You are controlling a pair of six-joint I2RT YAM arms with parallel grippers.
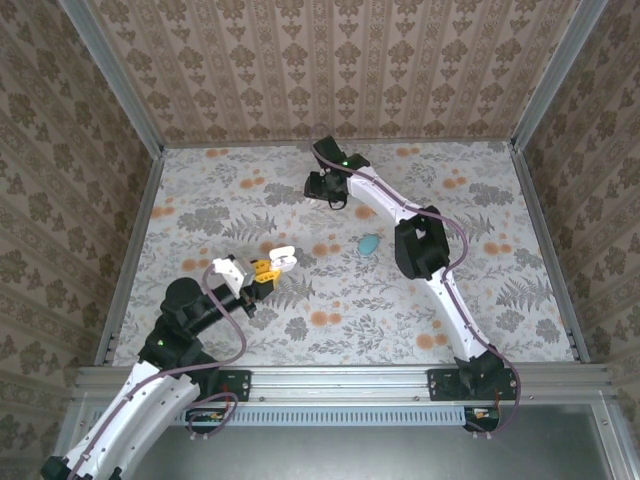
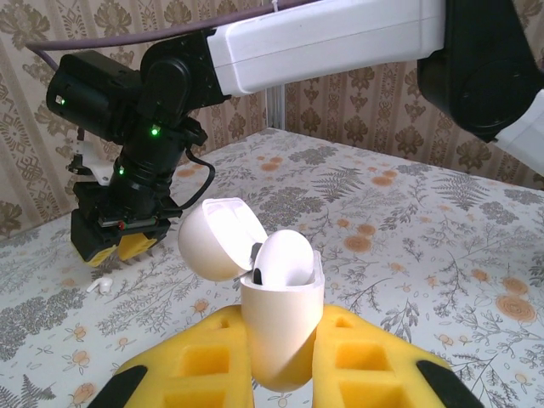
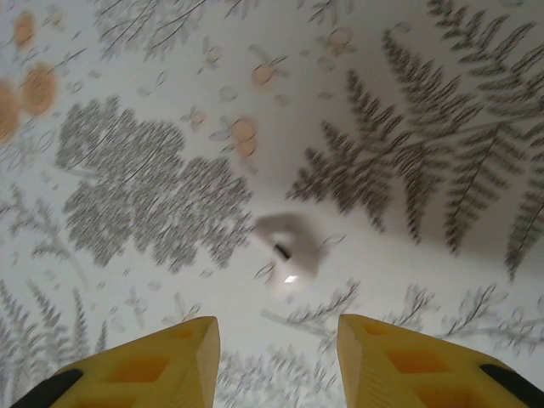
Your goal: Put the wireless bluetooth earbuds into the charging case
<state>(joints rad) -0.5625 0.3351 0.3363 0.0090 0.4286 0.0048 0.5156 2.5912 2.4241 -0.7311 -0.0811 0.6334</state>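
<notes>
My left gripper [image 2: 282, 344] is shut on a white charging case [image 2: 280, 319], held upright with its lid [image 2: 211, 238] swung open. One white earbud [image 2: 287, 255] sits in the case. From above, this case [image 1: 283, 258] is at the left gripper [image 1: 268, 266], left of the table's middle. My right gripper [image 3: 276, 331] is open and points down at the far centre of the table [image 1: 326, 192]. A second white earbud [image 3: 287, 248] lies loose on the cloth just ahead of the right gripper's fingers; the left wrist view has this bud [image 2: 99, 286] beside the right gripper [image 2: 115, 242]. No teal earbuds are in view.
A teal pebble-like case [image 1: 369, 243] lies shut on the floral cloth near the table's middle, beside the right arm's elbow [image 1: 420, 250]. Patterned walls [image 1: 350, 60] and metal rails enclose the table on three sides.
</notes>
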